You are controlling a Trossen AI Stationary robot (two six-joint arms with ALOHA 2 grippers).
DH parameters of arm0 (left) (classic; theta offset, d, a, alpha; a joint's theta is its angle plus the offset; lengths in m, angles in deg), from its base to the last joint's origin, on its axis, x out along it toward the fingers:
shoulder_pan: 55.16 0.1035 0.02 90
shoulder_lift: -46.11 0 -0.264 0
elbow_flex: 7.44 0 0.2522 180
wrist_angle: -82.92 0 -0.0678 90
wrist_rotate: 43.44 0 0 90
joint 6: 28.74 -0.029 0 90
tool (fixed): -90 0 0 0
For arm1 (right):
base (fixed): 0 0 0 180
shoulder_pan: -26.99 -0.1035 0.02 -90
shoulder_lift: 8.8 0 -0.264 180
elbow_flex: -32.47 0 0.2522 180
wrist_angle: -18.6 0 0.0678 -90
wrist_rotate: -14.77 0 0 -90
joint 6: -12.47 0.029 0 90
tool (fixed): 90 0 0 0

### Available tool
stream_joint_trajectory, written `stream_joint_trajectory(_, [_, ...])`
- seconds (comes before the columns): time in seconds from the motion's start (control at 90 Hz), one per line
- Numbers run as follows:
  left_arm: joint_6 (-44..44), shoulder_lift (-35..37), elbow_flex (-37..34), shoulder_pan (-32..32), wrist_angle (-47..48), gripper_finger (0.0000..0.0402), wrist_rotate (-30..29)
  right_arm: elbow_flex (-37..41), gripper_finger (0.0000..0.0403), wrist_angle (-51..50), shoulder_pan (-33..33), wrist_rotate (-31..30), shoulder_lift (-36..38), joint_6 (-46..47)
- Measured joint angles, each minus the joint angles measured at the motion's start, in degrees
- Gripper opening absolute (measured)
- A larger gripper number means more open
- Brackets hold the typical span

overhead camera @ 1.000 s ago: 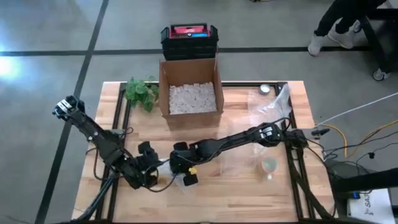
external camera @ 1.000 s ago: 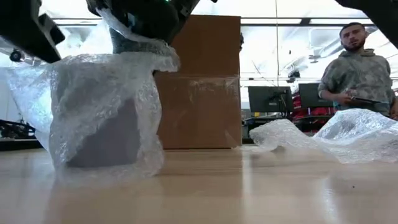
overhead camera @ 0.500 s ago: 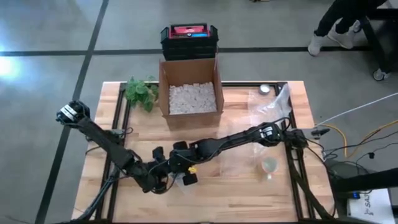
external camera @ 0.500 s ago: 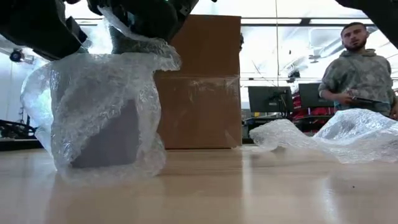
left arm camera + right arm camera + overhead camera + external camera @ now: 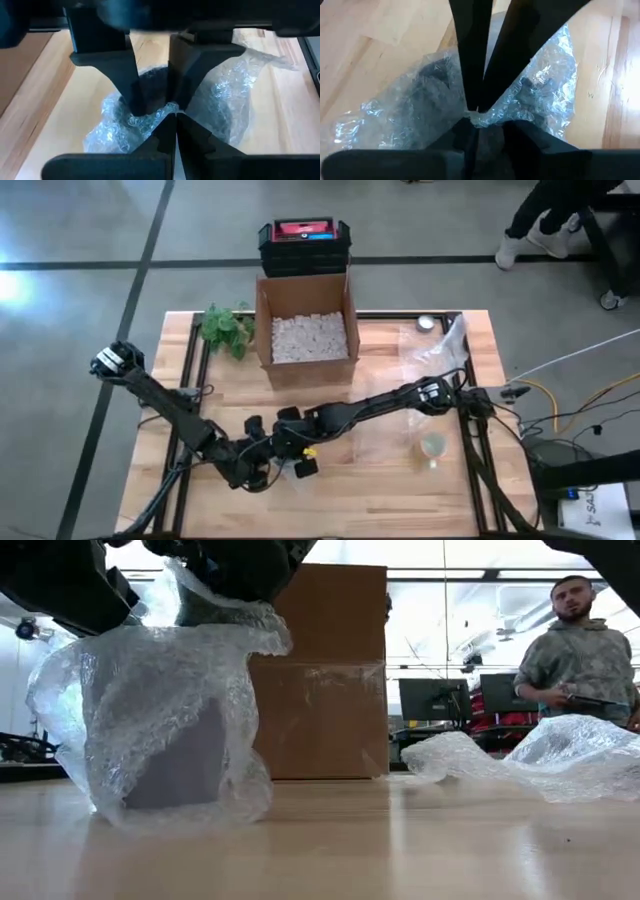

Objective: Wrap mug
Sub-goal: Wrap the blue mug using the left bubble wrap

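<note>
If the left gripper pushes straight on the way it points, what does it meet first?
Probably the bubble wrap its closed left gripper already pinches, then the dark mug underneath; depth is unclear.

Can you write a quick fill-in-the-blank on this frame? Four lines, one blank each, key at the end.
1. The mug stands on the table inside a sheet of clear ____ wrap.
2. Both the left gripper and the right gripper are ____ on that wrap above the mug.
3. The open cardboard box at the table's far edge is filled with white packing ____.
4. A second, loose sheet of wrap lies on the table's ____ side in the high view.

Missing words: bubble; shut; peanuts; right
</note>
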Motion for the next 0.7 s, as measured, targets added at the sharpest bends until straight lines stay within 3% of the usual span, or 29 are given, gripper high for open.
stream_joint_trajectory(0.278, [-0.72, 0.0, 0.0, 0.0, -0.04, 0.0, -0.22, -0.02, 0.0105, -3.29, 0.0, -0.15, 2.05, -2.28])
stream_joint_trajectory(0.578, [-0.46, 0.0, -0.02, 0.0, 0.08, 0.0, -0.33, -0.13, 0.0053, -10.04, -0.41, 0.19, 7.89, -0.08])
stream_joint_trajectory(0.7, [-0.41, 0.0, -0.02, 0.0, 0.14, 0.0, -0.39, 0.11, 0.0024, -9.35, -1.76, 4.37, 7.47, 0.13])
